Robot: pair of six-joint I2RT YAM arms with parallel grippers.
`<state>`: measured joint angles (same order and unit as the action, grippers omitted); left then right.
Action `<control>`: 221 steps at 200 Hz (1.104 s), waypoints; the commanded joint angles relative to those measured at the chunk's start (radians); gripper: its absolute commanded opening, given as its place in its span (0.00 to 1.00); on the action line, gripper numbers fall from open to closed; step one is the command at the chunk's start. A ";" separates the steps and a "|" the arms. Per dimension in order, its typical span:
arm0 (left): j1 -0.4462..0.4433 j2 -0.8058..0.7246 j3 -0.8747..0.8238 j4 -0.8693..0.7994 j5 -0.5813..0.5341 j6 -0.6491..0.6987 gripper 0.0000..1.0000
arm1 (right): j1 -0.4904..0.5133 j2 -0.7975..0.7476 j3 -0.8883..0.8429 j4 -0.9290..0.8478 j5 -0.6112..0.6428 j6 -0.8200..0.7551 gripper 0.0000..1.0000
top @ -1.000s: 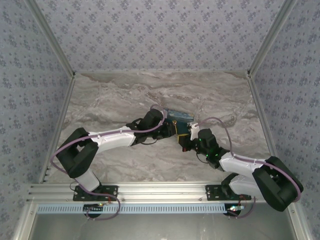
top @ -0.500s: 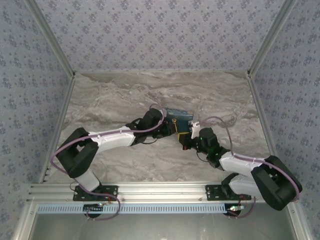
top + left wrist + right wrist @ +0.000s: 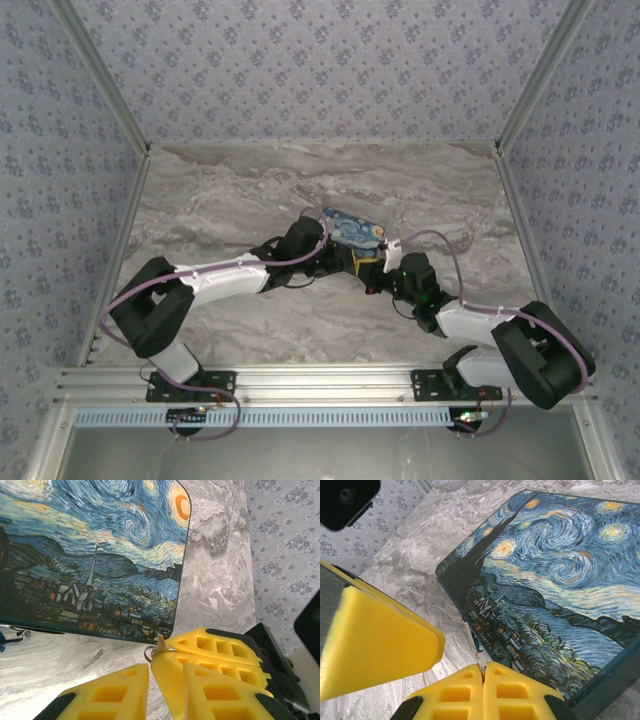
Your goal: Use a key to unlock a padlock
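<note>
Smooth, faintly glossy printed lid of box (image 3: 100,555), smooth grey marble-look desk (image 3: 230,200), matt yellow moulded-plastic right gripper fingers (image 3: 457,692) with ribbed pockets, thin bright metal wire ring (image 3: 149,652), matt patterned wall covering (image 3: 300,70), bare aluminium rail (image 3: 300,380)

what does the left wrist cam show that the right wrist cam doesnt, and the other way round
Left wrist view: a small metal ring poking out from the tips of the shut right gripper, and a thin silvery wire at the edge of the starry-print box. Right wrist view: a tiny teal bit under the box's edge, too small to identify, and a left finger seen as a broad smooth slab. Both: the box on the marble table, with yellow fingers of both arms crowded beside it.
</note>
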<state>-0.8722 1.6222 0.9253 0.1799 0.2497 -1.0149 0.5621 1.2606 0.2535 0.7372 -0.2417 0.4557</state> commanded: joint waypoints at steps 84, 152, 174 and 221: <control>0.048 -0.169 -0.107 -0.057 -0.110 0.211 0.52 | -0.040 -0.068 0.041 -0.106 -0.033 0.004 0.00; 0.045 -0.367 -0.241 0.303 -0.232 0.446 0.67 | -0.096 -0.117 0.059 -0.141 -0.099 0.036 0.00; 0.044 -0.430 -0.298 0.393 -0.308 0.578 0.70 | -0.099 -0.112 0.073 -0.149 -0.108 0.036 0.00; 0.090 -0.579 -0.326 0.267 -0.426 0.729 0.76 | -0.100 -0.095 0.095 -0.166 -0.110 0.034 0.00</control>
<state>-0.8154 1.1103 0.5850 0.5171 -0.0975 -0.4191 0.4686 1.1572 0.3122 0.5983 -0.3363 0.4828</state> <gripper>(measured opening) 0.761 0.061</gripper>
